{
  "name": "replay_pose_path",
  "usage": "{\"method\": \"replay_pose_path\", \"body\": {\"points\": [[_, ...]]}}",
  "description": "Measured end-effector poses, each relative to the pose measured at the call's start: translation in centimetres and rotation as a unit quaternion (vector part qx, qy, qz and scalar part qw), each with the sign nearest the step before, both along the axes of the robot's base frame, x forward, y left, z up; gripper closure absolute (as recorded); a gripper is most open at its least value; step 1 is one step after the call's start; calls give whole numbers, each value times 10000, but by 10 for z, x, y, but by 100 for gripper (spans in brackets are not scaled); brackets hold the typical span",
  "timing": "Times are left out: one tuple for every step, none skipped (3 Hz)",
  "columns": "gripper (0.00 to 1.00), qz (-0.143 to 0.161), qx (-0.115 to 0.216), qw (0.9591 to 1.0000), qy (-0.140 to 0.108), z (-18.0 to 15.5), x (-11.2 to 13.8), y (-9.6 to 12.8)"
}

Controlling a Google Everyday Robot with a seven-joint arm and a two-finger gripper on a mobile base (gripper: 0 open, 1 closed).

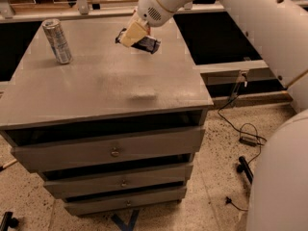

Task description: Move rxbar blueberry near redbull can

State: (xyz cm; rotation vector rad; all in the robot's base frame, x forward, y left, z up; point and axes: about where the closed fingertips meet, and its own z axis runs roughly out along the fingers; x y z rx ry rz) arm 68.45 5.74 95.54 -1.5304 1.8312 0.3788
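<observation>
The robot's white arm [250, 18] is reaching in from the upper right, over the back part of a grey cabinet [106, 88]. At its end the gripper [131, 34] is pointing down and to the left, and its cream-coloured fingers [134, 32] are pressing together on a dark blue snack bar [148, 44]. The bar is sticking out from between them to the right, tilting with its right end a little lower, and it is looking as if it is hanging well above the cabinet top rather than lying on it (a short dark end is also showing on the left side of the fingers).

The tall silver-and-blue drink can [57, 41] is standing upright near the back left corner of the same top. It is sitting well apart from the bar, with bare grey surface lying between the two.

Below the top, three drawers [114, 151] are showing their fronts, each with a small round knob. To the right of the cabinet, black cables [248, 134] are trailing across the speckled floor [216, 177].
</observation>
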Motion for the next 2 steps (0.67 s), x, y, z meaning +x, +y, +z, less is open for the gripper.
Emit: {"method": "replay_pose_path", "body": {"points": [[100,11,34,10000,-36,3,4,4],[100,44,143,9998,-151,11,15,15]]}}
